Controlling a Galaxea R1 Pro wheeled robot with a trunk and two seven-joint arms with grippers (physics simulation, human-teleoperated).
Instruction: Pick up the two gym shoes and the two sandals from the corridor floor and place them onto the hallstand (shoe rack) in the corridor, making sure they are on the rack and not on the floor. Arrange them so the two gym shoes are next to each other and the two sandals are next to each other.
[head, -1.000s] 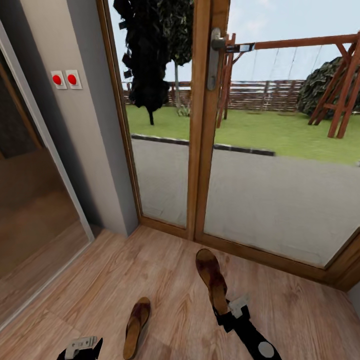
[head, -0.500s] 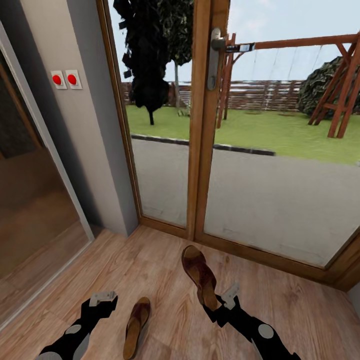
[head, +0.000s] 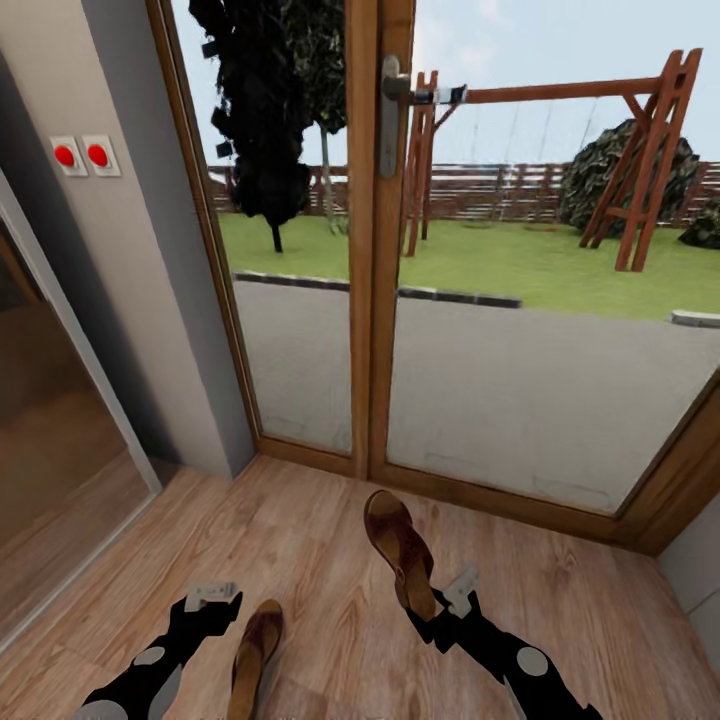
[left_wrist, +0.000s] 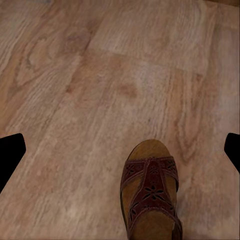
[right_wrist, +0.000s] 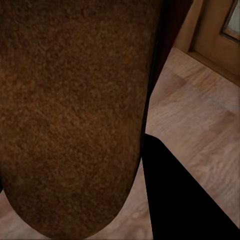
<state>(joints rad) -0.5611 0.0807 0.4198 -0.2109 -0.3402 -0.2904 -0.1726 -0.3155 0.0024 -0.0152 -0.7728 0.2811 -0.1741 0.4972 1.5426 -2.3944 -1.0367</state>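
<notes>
My right gripper (head: 436, 604) is shut on the heel end of one dark reddish-brown sandal (head: 398, 548) and holds it above the corridor floor (head: 320, 540), toe pointing toward the glass door. In the right wrist view its brown sole (right_wrist: 75, 110) is close up beside a black finger (right_wrist: 185, 195). The other sandal (head: 250, 655) lies flat on the floor just right of my left gripper (head: 208, 598). The left wrist view looks down on this sandal (left_wrist: 150, 195) below the wide-open left gripper (left_wrist: 120, 152). The gym shoes and the hallstand are out of view.
A wood-framed glass door (head: 365, 250) closes the corridor ahead, with grey paving and a garden outside. A grey wall with two red buttons (head: 82, 155) stands at the left, beside a sliding glass panel (head: 50, 480). A wall corner (head: 690, 580) is at the right.
The left arm rose into view beside the floor sandal. The right gripper swung its sandal a little to the left. Then the camera turned right, shifting the whole picture left.
</notes>
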